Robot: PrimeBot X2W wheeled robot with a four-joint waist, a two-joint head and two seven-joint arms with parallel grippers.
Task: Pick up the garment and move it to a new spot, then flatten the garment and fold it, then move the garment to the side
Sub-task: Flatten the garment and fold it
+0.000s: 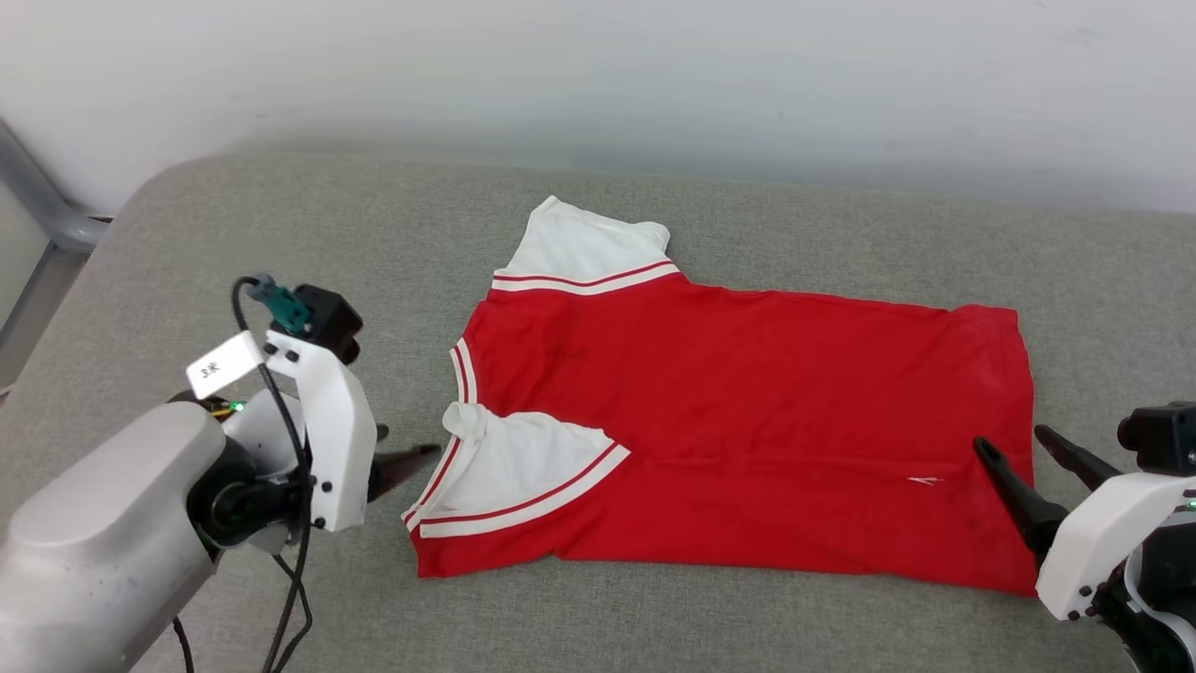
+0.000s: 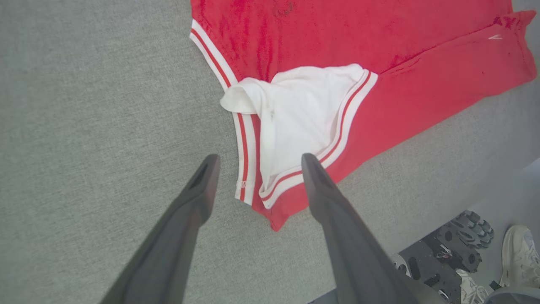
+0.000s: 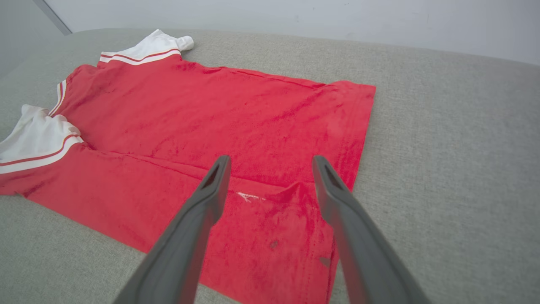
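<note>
The garment, a red shirt with white sleeves and striped trim, lies spread on the grey cushion, collar to the left and hem to the right. Its near long edge is folded over toward the middle, and the near white sleeve lies on top of the red cloth. My left gripper stands open just left of that sleeve; in the left wrist view my left gripper hangs above the sleeve's striped edge, holding nothing. My right gripper is open over the hem corner, fingers straddling a small raised pucker.
A white wall runs behind the cushion. A grey metal frame stands at the far left. Past the cushion's near edge, the left wrist view shows the robot's dark base and a person's white shoe.
</note>
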